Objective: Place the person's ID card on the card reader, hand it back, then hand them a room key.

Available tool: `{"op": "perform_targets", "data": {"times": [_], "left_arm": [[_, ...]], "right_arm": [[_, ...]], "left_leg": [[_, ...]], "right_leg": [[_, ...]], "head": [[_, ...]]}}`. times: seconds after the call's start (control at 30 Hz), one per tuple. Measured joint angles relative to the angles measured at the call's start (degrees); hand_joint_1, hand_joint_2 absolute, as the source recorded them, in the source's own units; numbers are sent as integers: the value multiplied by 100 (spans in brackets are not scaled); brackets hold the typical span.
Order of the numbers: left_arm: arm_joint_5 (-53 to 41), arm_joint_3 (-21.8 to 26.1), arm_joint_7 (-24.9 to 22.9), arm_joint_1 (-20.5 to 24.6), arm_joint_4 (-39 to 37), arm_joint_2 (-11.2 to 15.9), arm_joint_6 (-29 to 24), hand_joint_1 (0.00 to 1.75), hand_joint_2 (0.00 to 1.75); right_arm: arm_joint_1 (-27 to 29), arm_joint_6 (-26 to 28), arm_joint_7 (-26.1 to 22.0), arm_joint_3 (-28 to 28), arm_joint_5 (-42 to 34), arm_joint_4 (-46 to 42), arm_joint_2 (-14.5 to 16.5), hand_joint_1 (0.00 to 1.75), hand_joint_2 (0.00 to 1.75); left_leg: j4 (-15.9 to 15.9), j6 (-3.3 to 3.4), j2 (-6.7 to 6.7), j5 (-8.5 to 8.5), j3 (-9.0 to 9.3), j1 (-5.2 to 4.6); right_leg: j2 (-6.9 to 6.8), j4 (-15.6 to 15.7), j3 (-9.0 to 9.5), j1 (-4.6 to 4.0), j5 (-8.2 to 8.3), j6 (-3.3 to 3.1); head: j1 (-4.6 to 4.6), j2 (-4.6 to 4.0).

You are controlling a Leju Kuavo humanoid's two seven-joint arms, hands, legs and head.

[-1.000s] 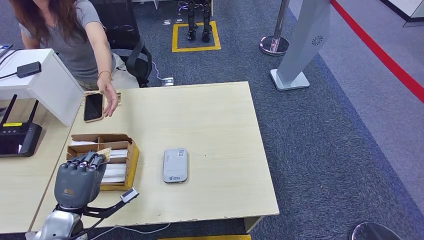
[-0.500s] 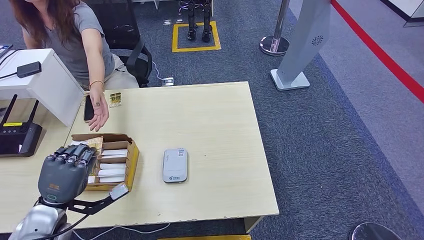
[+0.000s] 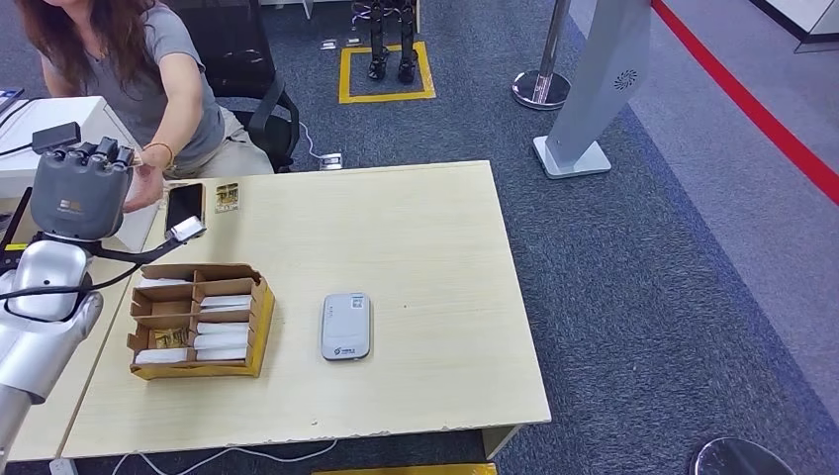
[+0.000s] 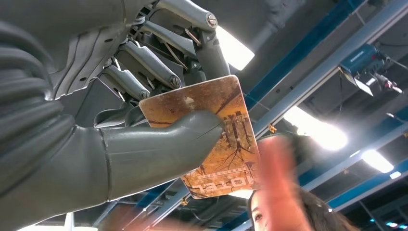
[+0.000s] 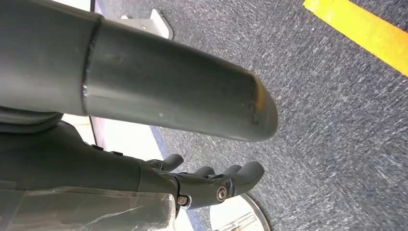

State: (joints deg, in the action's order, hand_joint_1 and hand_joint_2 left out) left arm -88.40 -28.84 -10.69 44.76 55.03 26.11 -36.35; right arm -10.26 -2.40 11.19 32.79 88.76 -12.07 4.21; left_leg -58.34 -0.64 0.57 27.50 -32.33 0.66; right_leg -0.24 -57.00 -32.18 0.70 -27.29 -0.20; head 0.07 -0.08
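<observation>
Grey-blue carpet surrounds the pale wooden desk, with a yellow floor marking beyond it. My left hand is raised at the desk's far left corner, toward the seated person in a grey shirt. In the left wrist view, my thumb and fingers pinch an orange-brown room key card with a tree print; the card projects past my thumb, which I judge is meant to leave a free edge for the person to take. A blurred person's hand reaches close to the card; contact cannot be confirmed. Writing on the card is present but not legible to me.

On the desk, the grey rounded card reader lies bare-topped beside the open cardboard box of white card sleeves. A small ID card rests near the person, beside a black phone, suggesting the return step is done.

My right hand hangs over the carpet, fingers loosely apart, holding nothing.
</observation>
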Motion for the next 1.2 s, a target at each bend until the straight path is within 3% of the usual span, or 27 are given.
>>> {"op": "perform_targets", "data": {"times": [0.2, 0.53, 0.57, 0.67, 0.7, 1.2], "left_arm": [[-1, -179, 77, 342, -446, -120, -2, 175, 175], [0, -351, 99, 529, -650, -238, -2, 171, 175], [0, -357, 99, 541, -662, -248, -2, 144, 175], [1, -361, 99, 569, -699, -270, -2, 16, 175], [1, -364, 96, 575, -707, -274, -2, 0, 175], [-2, -390, -58, 582, -704, -267, -4, 0, 175]], "right_arm": [[-2, 3, -3, -90, -2, 0, 9, 0, 0], [2, 2, -9, -134, -8, 0, 21, 0, 0], [2, 4, -11, -133, -10, 0, 22, 0, 0], [4, 8, -24, -133, -13, 0, 23, 0, 0], [5, 8, -28, -134, -14, 0, 23, 0, 0], [21, 12, -34, -133, -31, 0, 34, 0, 0]], "left_leg": [[0, 1, -1, 1, -16, 1], [0, 0, 0, 1, -19, 2], [0, 0, 0, 1, -19, 2], [0, 0, 1, 1, -21, 2], [0, 0, 0, 1, -21, 2], [0, 0, 0, 1, -22, 2]], "right_leg": [[0, 1, -15, 1, -1, 0], [0, 0, -20, 1, -1, 0], [0, 0, -20, 1, -1, 0], [1, 0, -21, 1, -1, 0], [1, 0, -22, 1, -1, 0], [1, -1, -22, 1, -1, 0]], "head": [[1, 0], [1, -1], [2, 0], [2, 0], [2, 0], [1, -1]]}}
